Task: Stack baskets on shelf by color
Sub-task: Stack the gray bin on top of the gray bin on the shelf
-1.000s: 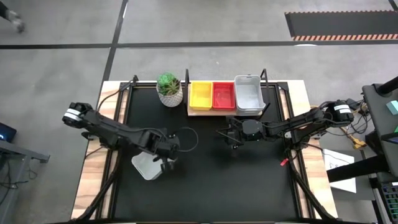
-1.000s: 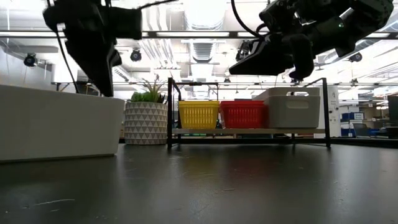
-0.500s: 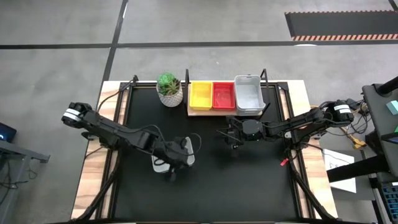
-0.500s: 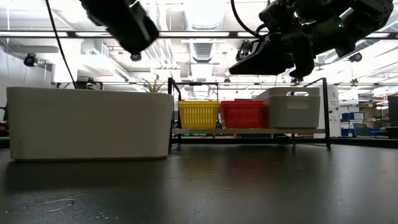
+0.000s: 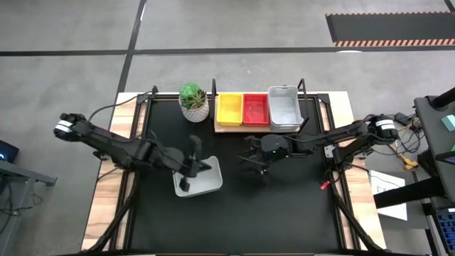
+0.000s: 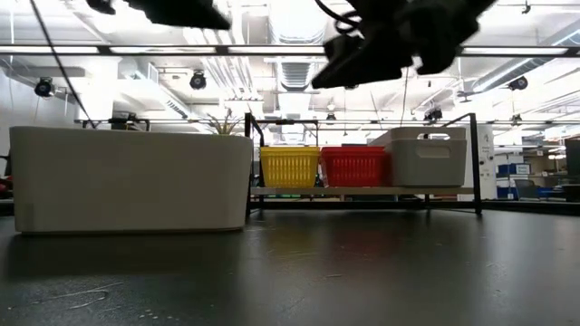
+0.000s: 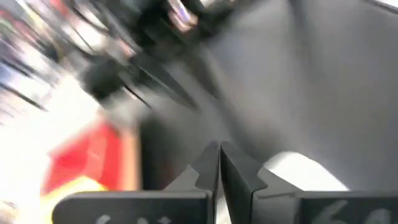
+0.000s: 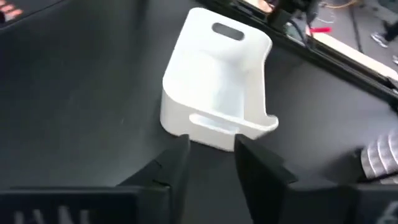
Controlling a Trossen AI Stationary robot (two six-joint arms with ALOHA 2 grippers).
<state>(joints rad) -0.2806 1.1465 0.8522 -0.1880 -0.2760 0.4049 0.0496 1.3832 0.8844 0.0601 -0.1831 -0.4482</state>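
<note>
A grey-white basket [image 5: 199,182] rests on the black tabletop [image 5: 284,206], left of centre and well short of the shelf [image 5: 257,126] at the rear edge. The shelf carries yellow [image 5: 229,109], red [image 5: 256,109] and grey-white [image 5: 284,108] baskets. The left gripper [image 5: 194,162] hovers over the loose basket, fingers pressed together, empty. The right gripper [image 8: 208,163] faces it near centre, narrowly parted, empty.

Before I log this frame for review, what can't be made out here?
- Plant pot: low view, hidden behind the loose white basket.
- Left hand: left wrist view is blurred by motion; high view too small to show contact with that basket.
- Stacks on the shelf: number of baskets per stack unreadable.
</note>
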